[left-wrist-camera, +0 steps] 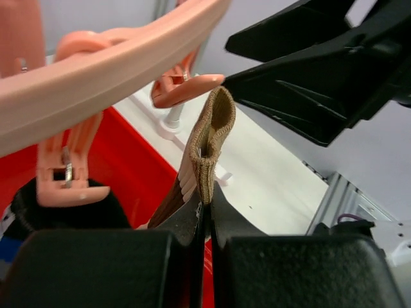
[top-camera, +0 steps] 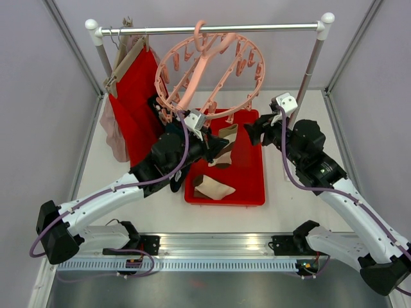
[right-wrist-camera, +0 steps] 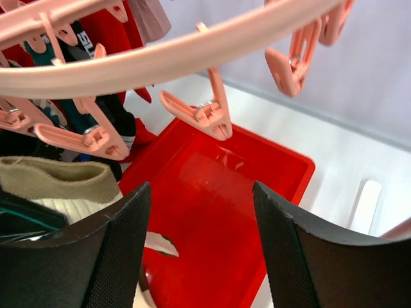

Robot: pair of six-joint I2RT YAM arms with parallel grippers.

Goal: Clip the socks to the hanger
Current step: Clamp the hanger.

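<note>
my left pincer (left-wrist-camera: 205,221): clamped on a beige sock (left-wrist-camera: 210,138), long axis upright, cuff on top | hanger (left-wrist-camera: 109,70): ring overhead, closest peg (left-wrist-camera: 187,86) just up-left of the cuff | my right pincer (right-wrist-camera: 196,192): spread wide, empty, over the red tray (right-wrist-camera: 282,167) | left's way nearer imo

This is a robotics lab cell, not a home. A white bench (top-camera: 276,215) is boxed in by plain grey panels (top-camera: 32,96) on aluminium posts (top-camera: 69,42) rising from its far corners. The left arm (top-camera: 103,196) and right arm (top-camera: 359,215) are bolted to a slotted aluminium rail (top-camera: 212,244) along the near edge, purple cables (top-camera: 183,154) exposed. At the far edge, a tube clothes rail (top-camera: 270,27) with white joints carries the hanger (top-camera: 204,70).
</note>
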